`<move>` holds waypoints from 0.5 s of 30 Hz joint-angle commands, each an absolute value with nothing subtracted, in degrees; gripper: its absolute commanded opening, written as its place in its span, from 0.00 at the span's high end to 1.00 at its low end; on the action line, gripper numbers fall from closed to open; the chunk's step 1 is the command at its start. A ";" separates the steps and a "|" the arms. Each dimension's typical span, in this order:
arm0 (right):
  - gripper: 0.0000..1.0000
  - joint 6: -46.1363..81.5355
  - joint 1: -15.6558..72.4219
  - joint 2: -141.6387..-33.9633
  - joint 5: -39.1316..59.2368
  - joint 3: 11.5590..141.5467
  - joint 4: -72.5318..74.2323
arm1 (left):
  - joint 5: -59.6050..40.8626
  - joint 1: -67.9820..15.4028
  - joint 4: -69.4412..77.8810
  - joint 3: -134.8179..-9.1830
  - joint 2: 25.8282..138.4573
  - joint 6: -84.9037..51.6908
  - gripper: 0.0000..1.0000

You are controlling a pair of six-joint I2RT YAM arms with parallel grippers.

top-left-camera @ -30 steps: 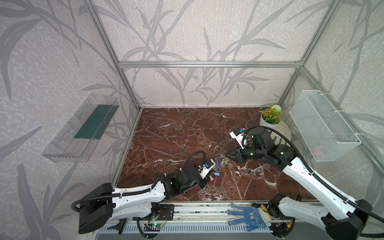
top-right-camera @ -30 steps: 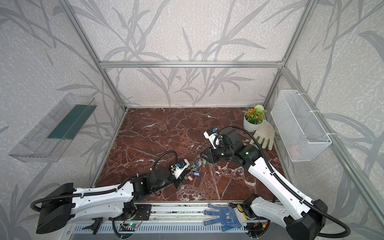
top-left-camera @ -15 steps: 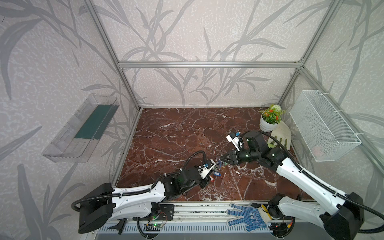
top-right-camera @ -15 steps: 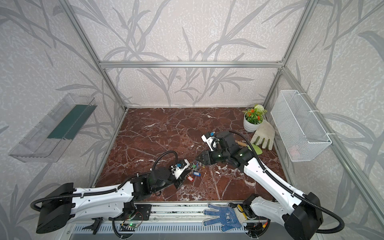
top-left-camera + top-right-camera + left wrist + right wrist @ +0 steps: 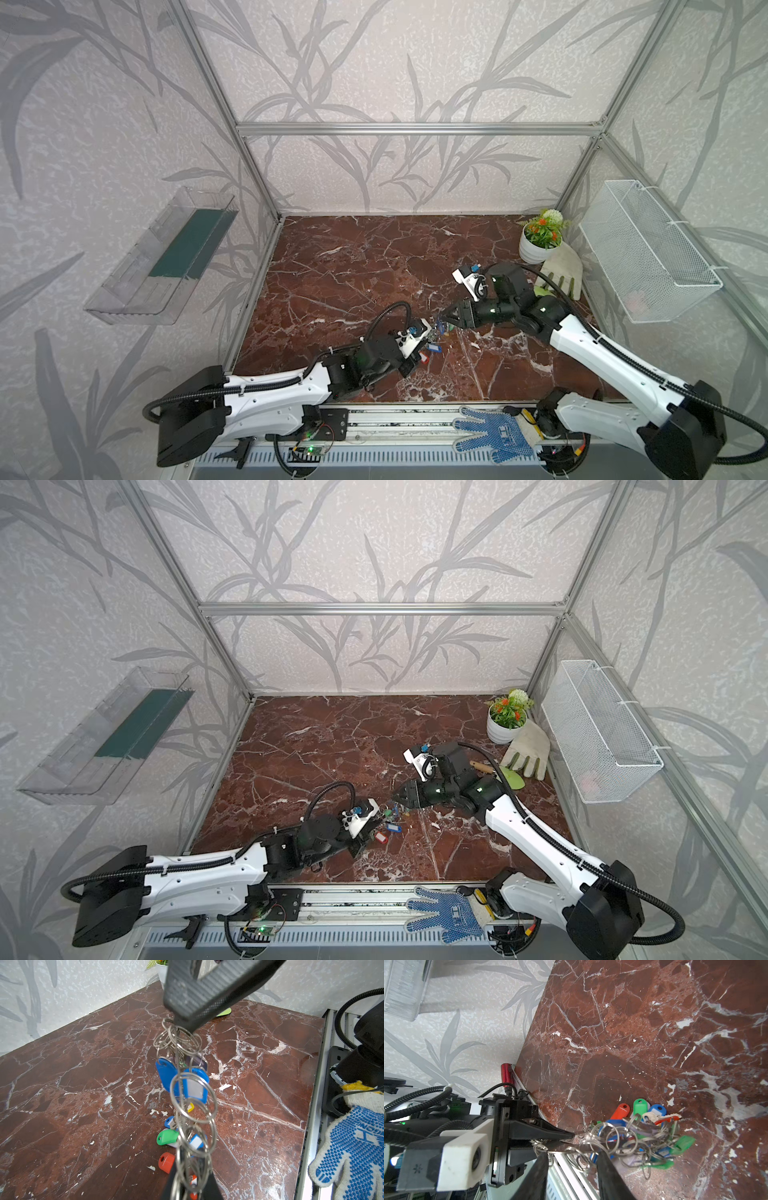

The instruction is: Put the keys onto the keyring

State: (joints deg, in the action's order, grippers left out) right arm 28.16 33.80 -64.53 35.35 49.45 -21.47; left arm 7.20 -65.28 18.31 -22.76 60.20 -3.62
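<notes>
Red marble bench (image 5: 374,266) inside a leaf-papered, aluminium-framed cell filled both top views. A potted plant (image 5: 540,241), a pale work glove (image 5: 559,272) and a wire basket (image 5: 648,257) stood at the right, and a clear wall tray (image 5: 166,257) hung at the left. Near the front edge the left fingers (image 5: 376,820) and the right fingers (image 5: 399,799) faced each other across the keyring (image 5: 387,812). Two loose keys (image 5: 392,828), one blue-tagged and one red-tagged, lay on the bench just beside it.

From the left wrist camera, the keyring (image 5: 181,1124) ran edge-on away from the lens, raised off the bench. Its near end was clamped in the closed left fingers (image 5: 212,1190), and blue-tagged keys hung from its wire rings. One of the right fingers (image 5: 207,991) touched the rings at the far end. Green-, red- and blue-tagged keys (image 5: 167,1136) lay on the marble beneath.

From the right wrist camera, the left fingers (image 5: 560,1133) were shut on the flat rim of the keyring (image 5: 577,1147). The right fingers (image 5: 537,1178) stood parted, with rim rings lying in the gap between them. Beyond, a tangle of blue and green tags hung from the ring, while red-, green- and blue-tagged keys (image 5: 619,1110) lay on the bench.
</notes>
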 commanded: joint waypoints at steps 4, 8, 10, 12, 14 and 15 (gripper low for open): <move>0.63 29.62 33.49 -64.52 38.47 47.95 -18.66 | 8.65 -65.66 23.98 -24.73 59.75 -3.74 1.00; 0.65 29.95 33.53 -63.98 39.16 47.38 -18.21 | 8.79 -65.72 24.18 -24.99 60.46 -3.77 1.00; 0.67 30.15 33.41 -63.81 39.48 47.04 -18.06 | 9.12 -65.70 24.02 -25.05 60.85 -3.85 1.00; 0.67 30.15 33.23 -63.44 39.29 46.94 -18.19 | 9.21 -65.66 23.99 -25.05 61.12 -3.86 1.00; 0.69 30.30 32.98 -63.10 39.37 46.93 -18.18 | 9.57 -65.72 23.91 -25.06 61.27 -3.91 1.00; 0.70 30.32 32.85 -62.89 39.39 46.93 -18.27 | 9.89 -65.68 23.84 -25.05 61.40 -3.89 1.00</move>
